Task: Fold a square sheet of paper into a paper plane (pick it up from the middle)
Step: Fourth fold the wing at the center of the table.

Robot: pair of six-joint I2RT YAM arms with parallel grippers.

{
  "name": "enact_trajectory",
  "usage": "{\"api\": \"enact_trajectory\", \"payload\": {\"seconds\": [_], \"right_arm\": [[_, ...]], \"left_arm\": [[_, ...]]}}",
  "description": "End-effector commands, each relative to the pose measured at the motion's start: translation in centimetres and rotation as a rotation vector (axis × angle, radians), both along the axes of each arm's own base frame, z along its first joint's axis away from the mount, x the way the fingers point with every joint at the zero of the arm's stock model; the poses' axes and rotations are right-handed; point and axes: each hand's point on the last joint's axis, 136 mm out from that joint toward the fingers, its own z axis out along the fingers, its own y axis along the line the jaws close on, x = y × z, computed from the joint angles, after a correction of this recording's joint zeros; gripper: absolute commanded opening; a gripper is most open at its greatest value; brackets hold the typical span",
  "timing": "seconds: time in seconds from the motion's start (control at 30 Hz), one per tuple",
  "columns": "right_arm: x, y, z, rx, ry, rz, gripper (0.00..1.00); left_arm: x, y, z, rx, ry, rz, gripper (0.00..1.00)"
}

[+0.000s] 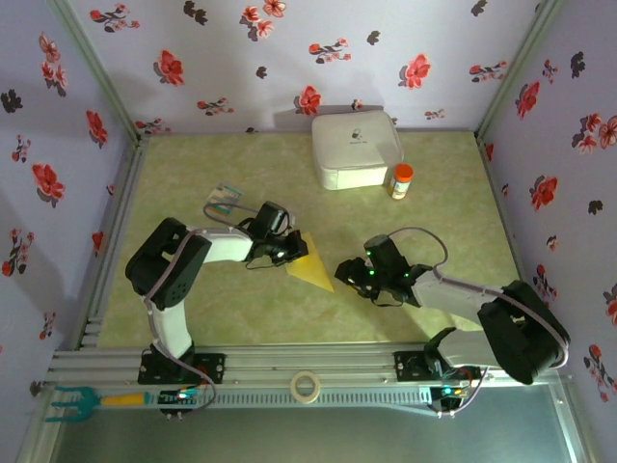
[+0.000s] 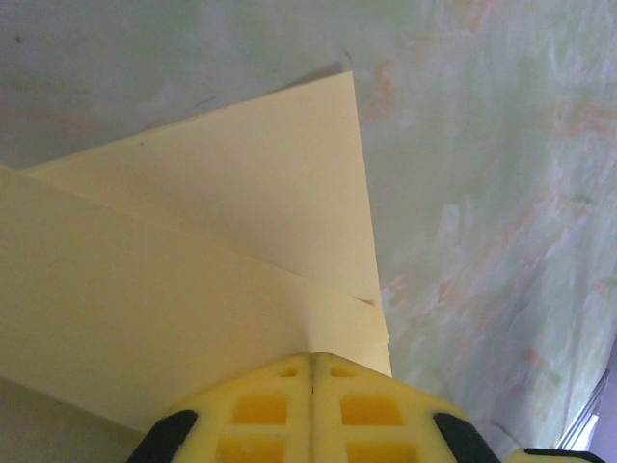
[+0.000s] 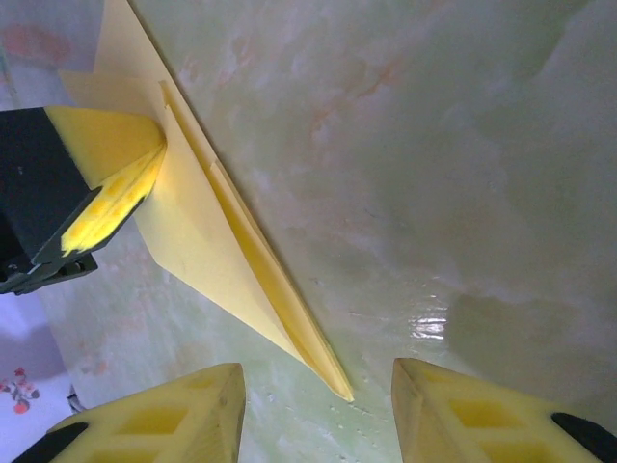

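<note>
The paper plane (image 1: 310,267) is plain pale yellow. The jaws of the left gripper (image 2: 313,365) and right gripper (image 3: 318,381) are a stronger yellow, backed with black. The desk (image 1: 434,222) is pale green, marbled with faint orange-pink streaks. The walls (image 1: 222,58) are lavender, strewn with red and dark flowers. The box (image 1: 355,149) is white, the bottle (image 1: 401,180) white with an orange cap, the card (image 1: 228,193) teal and white. The arms (image 1: 227,246) are black and white.
</note>
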Motion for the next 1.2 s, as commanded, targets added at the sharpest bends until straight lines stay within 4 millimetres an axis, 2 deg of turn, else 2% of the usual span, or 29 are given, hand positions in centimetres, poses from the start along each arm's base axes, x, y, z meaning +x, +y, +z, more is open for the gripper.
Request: {"api": "enact_trajectory", "payload": {"seconds": [0.0,0.17,0.27,0.6,0.77,0.9,1.17], "right_arm": [[-0.1,1.1,0.8,0.085,0.006,0.012,0.43],[-0.7,1.5,0.2,0.075,0.051,0.033,0.41],[-1.0,1.0,-0.7,0.042,0.078,0.025,0.40],[-1.4,3.0,-1.0,0.106,0.099,0.082,0.35],[-2.0,2.4,-2.4,0.042,0.126,0.078,0.37],[-2.4,3.4,-2.1,0.071,0.133,0.119,0.35],[-0.9,4.3,-1.0,0.117,0.056,0.107,0.37]], "left_arm": [[-0.6,0.9,-0.8,0.034,0.034,0.023,0.00],[-0.6,0.8,-0.6,0.022,0.030,0.032,0.00],[-0.7,0.7,-0.7,0.020,0.034,0.033,0.00],[-0.9,0.6,-0.7,0.012,0.041,0.030,0.00],[-0.9,0.5,-0.8,0.006,0.043,0.033,0.00],[-0.9,0.6,-0.8,0.010,0.044,0.034,0.00],[-1.0,0.4,-0.8,0.006,0.044,0.027,0.00]]}}
